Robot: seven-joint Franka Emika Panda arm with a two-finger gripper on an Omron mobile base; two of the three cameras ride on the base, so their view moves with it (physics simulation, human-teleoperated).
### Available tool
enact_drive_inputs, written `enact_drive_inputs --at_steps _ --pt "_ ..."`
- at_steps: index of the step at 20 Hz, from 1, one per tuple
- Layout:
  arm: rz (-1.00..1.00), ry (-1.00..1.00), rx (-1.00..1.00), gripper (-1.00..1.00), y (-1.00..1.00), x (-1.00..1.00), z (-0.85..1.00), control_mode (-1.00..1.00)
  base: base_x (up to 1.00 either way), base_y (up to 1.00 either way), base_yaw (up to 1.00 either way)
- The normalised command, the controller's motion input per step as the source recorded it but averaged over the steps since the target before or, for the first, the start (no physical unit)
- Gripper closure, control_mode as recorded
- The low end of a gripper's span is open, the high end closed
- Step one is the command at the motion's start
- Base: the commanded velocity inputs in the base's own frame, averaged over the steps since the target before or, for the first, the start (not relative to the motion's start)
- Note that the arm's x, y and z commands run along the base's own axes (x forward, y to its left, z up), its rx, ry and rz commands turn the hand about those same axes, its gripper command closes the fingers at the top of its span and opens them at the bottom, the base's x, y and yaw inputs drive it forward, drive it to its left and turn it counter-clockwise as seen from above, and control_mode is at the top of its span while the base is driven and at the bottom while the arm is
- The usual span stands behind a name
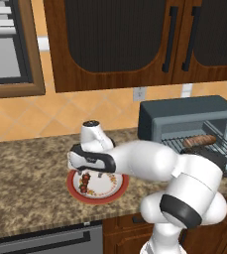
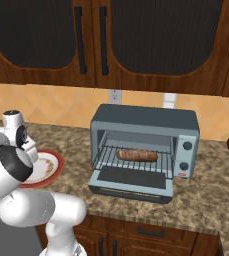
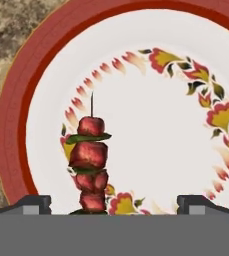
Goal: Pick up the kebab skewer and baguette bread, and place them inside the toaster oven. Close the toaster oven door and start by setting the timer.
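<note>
The counter [image 1: 26, 173] of speckled stone carries everything. Toward its right end, against the back wall, stands the toaster oven [image 2: 145, 145], its door [image 2: 132, 181] dropped flat open toward the front edge. The baguette bread [image 2: 137, 155] lies lengthwise on the wire rack inside. No writing can be read on the oven's knob panel.

Near the counter's front edge, left of the oven, sits a red-rimmed plate [image 1: 120, 186] with a flower ring. The kebab skewer [image 3: 90, 162] lies on the white of the plate, toward its left side in the hand view, pointed tip up.

The gripper [image 3: 114, 204] hangs just above the plate, fingertips [image 3: 33, 204] spread wide apart, holding nothing; the skewer lies between them, closer to the left tip, not touched
</note>
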Motion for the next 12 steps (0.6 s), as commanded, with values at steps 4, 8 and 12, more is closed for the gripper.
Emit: enact_drive_inputs --at_steps 4,8,12 --pt "0.08 0.00 0.00 -1.00 0.14 0.01 -0.33 -1.00 0.00 0.00 0.00" --pt "0.05 0.00 0.00 -1.00 0.17 0.00 -0.26 -1.00 0.00 0.00 0.00" --pt "0.02 0.00 0.00 -1.00 0.00 0.06 -0.17 -1.00 0.00 0.00 0.00"
